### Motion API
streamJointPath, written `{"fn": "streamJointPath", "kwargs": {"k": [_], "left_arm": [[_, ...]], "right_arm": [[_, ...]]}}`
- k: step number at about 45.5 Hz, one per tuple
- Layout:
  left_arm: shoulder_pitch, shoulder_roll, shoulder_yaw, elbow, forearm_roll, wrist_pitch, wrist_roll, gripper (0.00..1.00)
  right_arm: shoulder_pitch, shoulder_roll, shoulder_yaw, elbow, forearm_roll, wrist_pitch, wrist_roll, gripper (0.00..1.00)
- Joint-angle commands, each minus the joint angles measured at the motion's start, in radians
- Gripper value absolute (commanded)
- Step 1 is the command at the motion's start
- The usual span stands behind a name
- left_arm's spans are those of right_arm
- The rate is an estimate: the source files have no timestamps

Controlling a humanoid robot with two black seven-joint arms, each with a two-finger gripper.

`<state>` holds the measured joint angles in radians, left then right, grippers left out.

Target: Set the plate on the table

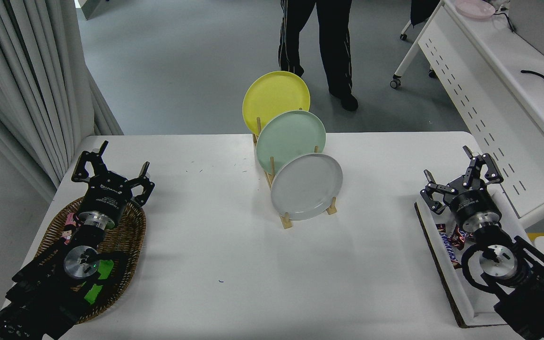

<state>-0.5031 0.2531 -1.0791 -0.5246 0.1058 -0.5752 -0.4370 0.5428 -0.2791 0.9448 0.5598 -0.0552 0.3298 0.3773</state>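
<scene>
Right hand point(456, 175) well to the right of the plate point(307, 186), fingers spread wide, gripping nothing, raised over the far edge of a white tray point(447, 278) of candy bars point(447, 242). Probably the very start of the reach: spread early so the plate's thin rim can slip between the fingers on arrival.

Plate not yet on the counter point(215, 245); propped on edge in the front slot of a wooden rack point(285, 218), far to the left of the right hand and slightly beyond it. Held tilted by the rack's pegs, face turned toward the camera, upper right rim left exposed and easiest to pinch from that side. Behind it in the same rack, a mint green plate point(287, 132) and a yellow plate point(272, 94), overlapping.

Left hand point(111, 174) parked over a wicker basket point(130, 236), also spread and empty, far to the plate's left.

Bare counter between right hand and rack, likely the spot for setting down.
</scene>
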Motion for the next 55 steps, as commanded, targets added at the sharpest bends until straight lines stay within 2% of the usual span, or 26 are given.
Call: {"fn": "streamJointPath", "kwargs": {"k": [1,22,37,43,49,55], "left_arm": [[0.0,0.0,0.001,0.0,0.0,0.0,0.0,1.0],[0.0,0.0,0.001,0.0,0.0,0.0,0.0,1.0],[0.0,0.0,-0.001,0.0,0.0,0.0,0.0,1.0],[0.0,0.0,-0.001,0.0,0.0,0.0,0.0,1.0],[0.0,0.0,-0.001,0.0,0.0,0.0,0.0,1.0],[0.0,0.0,-0.001,0.0,0.0,0.0,0.0,1.0]], "right_arm": [[0.0,0.014,-0.001,0.0,0.0,-0.001,0.0,1.0],[0.023,0.014,-0.041,-0.015,-0.003,-0.003,0.0,1.0],[0.065,-0.028,-0.187,0.008,0.063,-0.034,-0.001,1.0],[0.106,-0.1,-0.365,0.06,0.199,-0.037,-0.003,1.0],[0.198,-0.19,-0.688,0.162,0.333,-0.037,-0.003,1.0],[0.278,-0.275,-0.84,0.273,0.344,-0.037,-0.003,1.0]]}}
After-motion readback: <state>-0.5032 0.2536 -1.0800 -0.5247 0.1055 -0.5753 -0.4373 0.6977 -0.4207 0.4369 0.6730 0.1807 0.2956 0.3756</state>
